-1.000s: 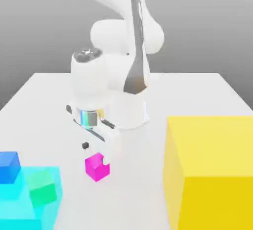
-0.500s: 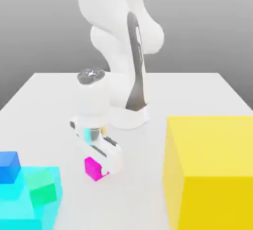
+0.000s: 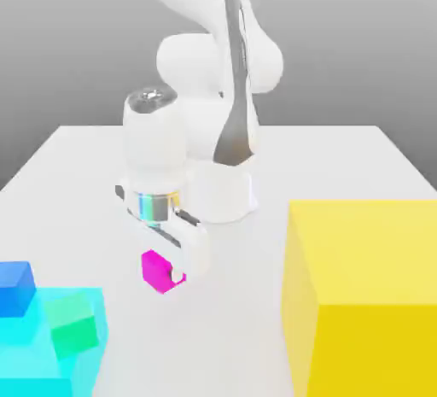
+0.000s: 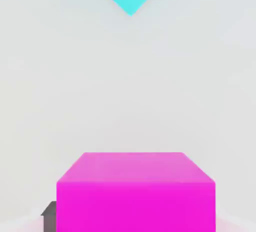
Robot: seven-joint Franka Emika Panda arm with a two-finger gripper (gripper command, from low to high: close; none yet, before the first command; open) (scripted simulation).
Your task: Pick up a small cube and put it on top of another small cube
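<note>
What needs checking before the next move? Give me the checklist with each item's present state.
1. Pincer shut on the magenta cube: ok.
2. Magenta cube lifted off the white table: ok, it hangs above its shadow.
3. Blue cube and green cube sit on the cyan block, tops uncovered: ok.
4. Yellow block stands apart on the exterior view's right, away from the path: ok.
5. Cube square in the grip: cannot tell.

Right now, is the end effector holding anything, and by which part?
Yes: the end effector is shut on the pink cube, gripping it by two opposite side faces, off the table.
</note>
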